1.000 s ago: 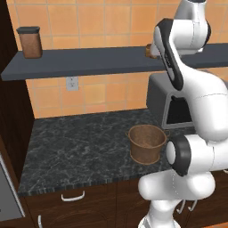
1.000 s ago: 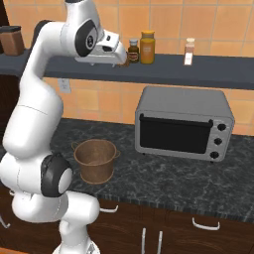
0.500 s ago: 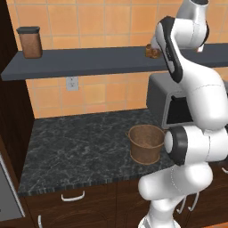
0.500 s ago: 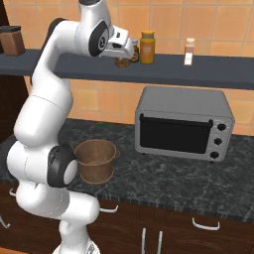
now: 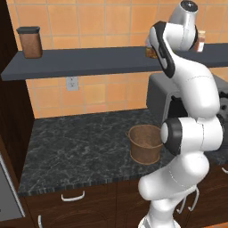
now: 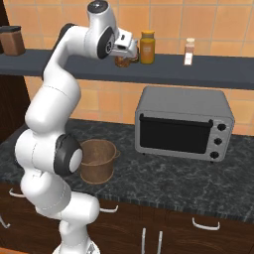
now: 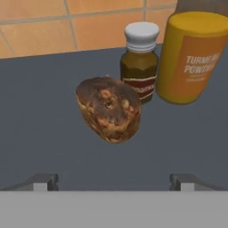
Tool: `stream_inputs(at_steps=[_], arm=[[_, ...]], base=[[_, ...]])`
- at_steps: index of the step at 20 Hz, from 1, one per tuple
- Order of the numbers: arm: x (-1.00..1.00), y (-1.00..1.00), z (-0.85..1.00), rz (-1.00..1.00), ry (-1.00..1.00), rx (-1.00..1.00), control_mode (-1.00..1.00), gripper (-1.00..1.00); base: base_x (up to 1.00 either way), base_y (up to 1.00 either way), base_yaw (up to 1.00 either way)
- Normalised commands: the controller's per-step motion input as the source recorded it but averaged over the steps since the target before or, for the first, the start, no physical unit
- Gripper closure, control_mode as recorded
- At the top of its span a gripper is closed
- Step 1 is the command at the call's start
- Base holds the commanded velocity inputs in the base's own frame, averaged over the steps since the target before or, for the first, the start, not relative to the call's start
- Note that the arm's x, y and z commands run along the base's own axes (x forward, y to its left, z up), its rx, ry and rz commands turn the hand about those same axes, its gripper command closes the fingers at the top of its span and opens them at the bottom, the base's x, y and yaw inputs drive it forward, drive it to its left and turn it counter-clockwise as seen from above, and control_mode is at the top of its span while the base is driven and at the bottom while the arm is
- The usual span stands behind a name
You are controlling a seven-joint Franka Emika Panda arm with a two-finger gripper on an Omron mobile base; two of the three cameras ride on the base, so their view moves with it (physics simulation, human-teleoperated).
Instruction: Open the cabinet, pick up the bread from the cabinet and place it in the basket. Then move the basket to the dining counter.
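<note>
Even, bright, rendered light fills all three views, with no visible lamp. Shadows are soft: the shelf [image 5: 89, 62] darkens the tile just beneath it, and the basket [image 6: 98, 159] casts only a faint patch on the black tabletop [image 5: 80, 147]. The white arm carries gentle highlights, with no harsh glare. The base views look slightly coarse. The hand view is soft; the bread [image 7: 109, 109] shows blurred detail, and the yellow jar [image 7: 193, 58] at 2 o'clock has fuzzy lettering.

Bread [image 7: 109, 115] on shelf [image 7: 44, 124]; small bottle [image 7: 140, 62] at its 1 o'clock, turmeric can [image 7: 192, 58] at 2 o'clock. Basket [image 6: 97, 160] on countertop [image 6: 163, 181], oven [image 6: 184, 123] at its 3 o'clock.
</note>
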Motion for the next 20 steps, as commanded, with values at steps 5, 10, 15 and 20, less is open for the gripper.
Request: stream_inputs(at_steps=[5,10,15,20], arm=[[0.35,0.00,0.00,0.00,0.00,0.00,-1.00,-1.00],[0.32,0.00,0.00,0.00,0.00,0.00,-1.00,-1.00],[0.43,0.00,0.00,0.00,0.00,0.00,-1.00,-1.00],[0.26,-0.06,0.00,0.00,0.00,-0.02,-1.00,-1.00]], base=[[0.00,0.00,0.00],[0.00,0.00,0.00],[0.00,0.00,0.00],[0.00,0.00,0.00]])
